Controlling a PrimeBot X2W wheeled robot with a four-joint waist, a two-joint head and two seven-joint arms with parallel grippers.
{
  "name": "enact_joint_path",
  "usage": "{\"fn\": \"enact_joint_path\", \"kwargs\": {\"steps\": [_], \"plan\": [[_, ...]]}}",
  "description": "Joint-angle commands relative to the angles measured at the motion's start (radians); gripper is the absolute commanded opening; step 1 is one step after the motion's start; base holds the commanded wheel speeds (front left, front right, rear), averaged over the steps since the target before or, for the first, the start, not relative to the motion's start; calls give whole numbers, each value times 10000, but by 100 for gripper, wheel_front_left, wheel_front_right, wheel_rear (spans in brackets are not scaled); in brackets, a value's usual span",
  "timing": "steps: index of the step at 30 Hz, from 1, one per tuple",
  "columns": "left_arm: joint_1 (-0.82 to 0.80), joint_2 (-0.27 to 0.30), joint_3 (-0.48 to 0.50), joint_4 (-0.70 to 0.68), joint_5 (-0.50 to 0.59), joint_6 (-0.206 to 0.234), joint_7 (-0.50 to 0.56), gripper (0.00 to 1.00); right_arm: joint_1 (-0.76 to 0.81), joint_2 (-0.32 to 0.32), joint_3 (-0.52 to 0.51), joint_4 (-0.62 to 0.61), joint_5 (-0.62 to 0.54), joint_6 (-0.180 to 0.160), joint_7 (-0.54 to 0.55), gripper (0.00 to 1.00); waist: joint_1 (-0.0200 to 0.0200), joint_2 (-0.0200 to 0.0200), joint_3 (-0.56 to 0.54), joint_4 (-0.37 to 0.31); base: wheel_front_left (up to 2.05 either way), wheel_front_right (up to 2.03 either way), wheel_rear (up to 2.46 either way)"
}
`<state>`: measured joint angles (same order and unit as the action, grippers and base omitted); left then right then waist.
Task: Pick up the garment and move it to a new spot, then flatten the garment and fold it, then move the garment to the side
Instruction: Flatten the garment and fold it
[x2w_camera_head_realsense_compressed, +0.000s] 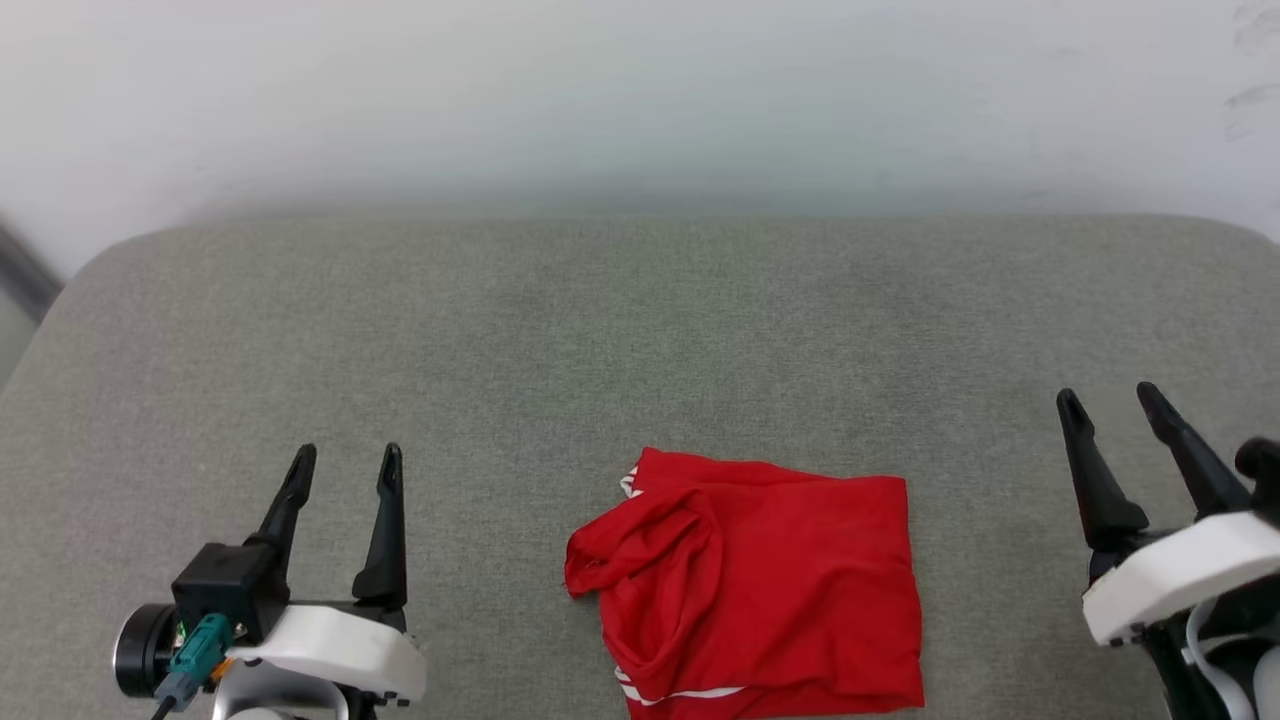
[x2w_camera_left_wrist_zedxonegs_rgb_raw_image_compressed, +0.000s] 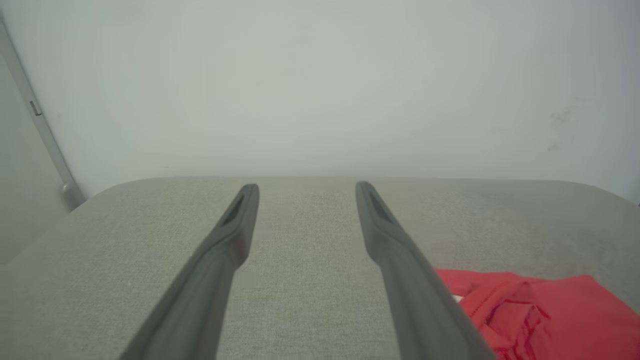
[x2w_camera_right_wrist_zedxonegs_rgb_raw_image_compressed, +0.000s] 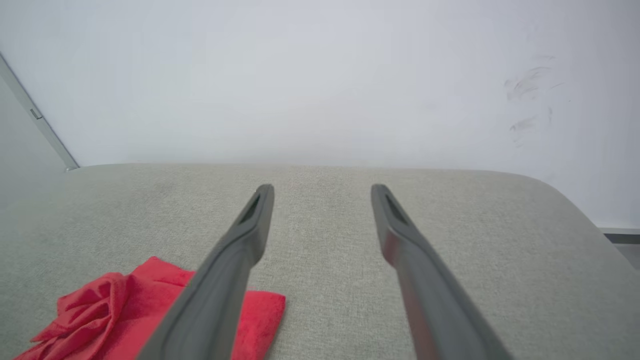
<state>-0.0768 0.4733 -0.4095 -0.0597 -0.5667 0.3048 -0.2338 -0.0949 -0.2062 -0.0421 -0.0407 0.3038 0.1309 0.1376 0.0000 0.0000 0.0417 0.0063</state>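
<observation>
The garment (x2w_camera_head_realsense_compressed: 760, 590) lies on the grey fabric worktop (x2w_camera_head_realsense_compressed: 640, 320), close to the edge nearest the robot. It forms a rough red rectangle. Its right half is fairly flat and its left half is bunched into a loose roll, with slivers of white striped trim at its far-left corner and along its near edge. No lettering shows, so the front is probably turned inward or face down.

The left gripper (x2w_camera_head_realsense_compressed: 347, 462) stands well apart to the garment's left, and the right gripper (x2w_camera_head_realsense_compressed: 1108, 398) stands well apart to its right. Each has its fingers spread wide with nothing between them (both wrist views show bare worktop in the gap). Neither touches the cloth.

This flanking, empty-handed stance reads as a ready pose: each arm has its own side of the garment within reach, and open fingers can come down over an edge without pushing it.

The compact shape suggests the folding is largely done and the move to the side remains, though from these views it could equally be a crumpled start. Either way, the bunched left part is the weak point. A pinch there should take all the layers, or the bundle may fall open when lifted.
</observation>
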Motion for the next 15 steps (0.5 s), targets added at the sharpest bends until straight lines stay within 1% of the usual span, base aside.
{"fn": "enact_joint_path", "kwargs": {"steps": [1,5,10,15], "plan": [[186,64,35,38,23,101,-69,100,307,164,-6,-284,-79,-4,-238,100,0,0,-141,-88,0,0,0],[420,103,-34,36,55,178,6,100,951,334,-7,-836,-277,-4,-479,100,0,0,-395,-141,0,0,0],[743,94,-88,25,13,309,40,100,1697,621,65,-1311,-424,-4,-409,100,0,0,-601,-167,0,0,0],[939,72,-149,69,-59,378,53,100,2103,764,45,-1683,-613,-4,-298,100,0,0,-718,-217,0,0,0]]}}
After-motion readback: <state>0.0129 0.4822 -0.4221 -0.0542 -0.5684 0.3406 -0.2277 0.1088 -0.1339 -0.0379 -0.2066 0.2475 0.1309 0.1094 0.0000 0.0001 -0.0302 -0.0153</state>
